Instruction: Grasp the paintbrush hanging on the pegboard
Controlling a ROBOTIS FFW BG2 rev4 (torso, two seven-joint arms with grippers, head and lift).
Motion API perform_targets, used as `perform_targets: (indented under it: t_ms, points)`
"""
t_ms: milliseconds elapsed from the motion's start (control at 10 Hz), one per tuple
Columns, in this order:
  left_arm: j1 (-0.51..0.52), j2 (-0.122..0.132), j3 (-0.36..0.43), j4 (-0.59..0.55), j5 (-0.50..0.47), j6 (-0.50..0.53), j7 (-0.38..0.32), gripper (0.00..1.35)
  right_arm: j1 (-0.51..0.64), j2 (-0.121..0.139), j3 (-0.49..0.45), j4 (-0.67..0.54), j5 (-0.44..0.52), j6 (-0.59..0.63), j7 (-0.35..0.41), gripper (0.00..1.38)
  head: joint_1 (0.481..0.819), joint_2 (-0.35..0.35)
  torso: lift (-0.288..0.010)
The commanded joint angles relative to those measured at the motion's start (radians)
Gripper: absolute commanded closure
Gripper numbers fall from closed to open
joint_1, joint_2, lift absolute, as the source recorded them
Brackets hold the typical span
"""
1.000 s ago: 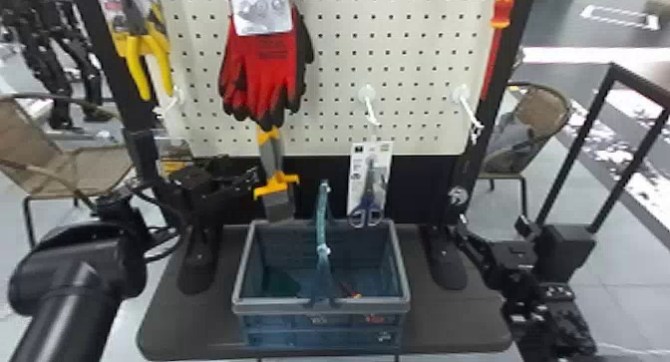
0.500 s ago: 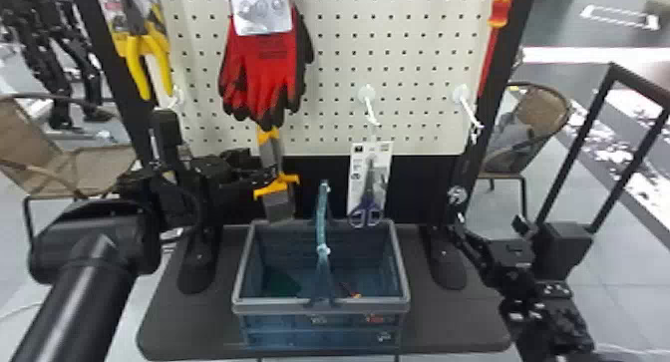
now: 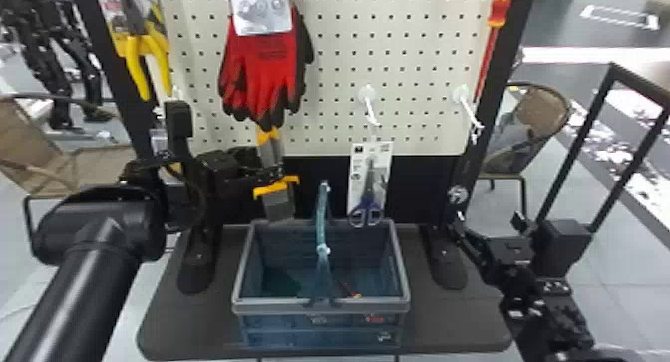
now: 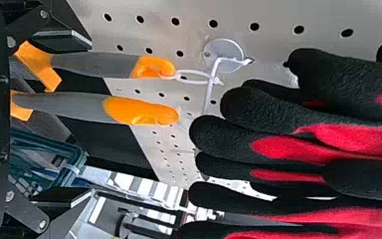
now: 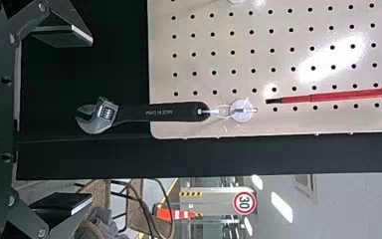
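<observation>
The paintbrush (image 3: 275, 186), with a grey handle, a yellow ferrule and grey bristles, hangs on the white pegboard (image 3: 409, 62) just below a pair of red gloves (image 3: 264, 72). My left gripper (image 3: 266, 179) is at the brush's ferrule. In the left wrist view the handle (image 4: 94, 59) hangs by a white tie from a hook (image 4: 221, 55). It lies between the wide-open fingers of the left gripper (image 4: 69, 117), close to one of them. My right gripper (image 3: 461, 231) is low at the right of the table, open and empty, as is the right gripper (image 5: 74, 119) in its own wrist view.
A blue basket (image 3: 319, 303) with an upright handle stands on the black table (image 3: 189, 321) in front of the board. Packaged scissors (image 3: 369, 186), yellow pliers (image 3: 142, 47), a red screwdriver (image 3: 491, 37) and a black wrench (image 5: 139, 113) also hang there.
My left arm has moved right, bringing its gripper from the left of the brush up to its ferrule. The right arm has stayed put.
</observation>
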Motion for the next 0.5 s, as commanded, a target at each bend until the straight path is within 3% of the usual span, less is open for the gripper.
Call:
perform_targets:
  t_ms: [0, 200, 300, 400]
  points:
    - [-0.021, -0.01, -0.01, 0.032, -0.002, -0.02, -0.009, 0.25, -0.007, -0.001, 0.0, 0.004, -0.002, 0.0, 0.003, 0.18, 0.549, 0.0, -0.1]
    - [-0.041, -0.016, -0.029, 0.062, -0.019, -0.026, -0.026, 0.26, -0.01, -0.004, 0.003, 0.007, -0.002, 0.0, 0.006, 0.18, 0.549, 0.0, -0.1]
    - [-0.048, -0.017, -0.033, 0.075, -0.029, -0.03, -0.035, 0.34, -0.01, -0.006, 0.003, 0.008, -0.003, 0.0, 0.01, 0.18, 0.549, 0.0, -0.1]
    - [-0.054, -0.017, -0.033, 0.081, -0.046, -0.03, -0.043, 0.65, -0.01, -0.006, 0.003, 0.008, -0.003, 0.0, 0.013, 0.18, 0.549, 0.0, -0.1]
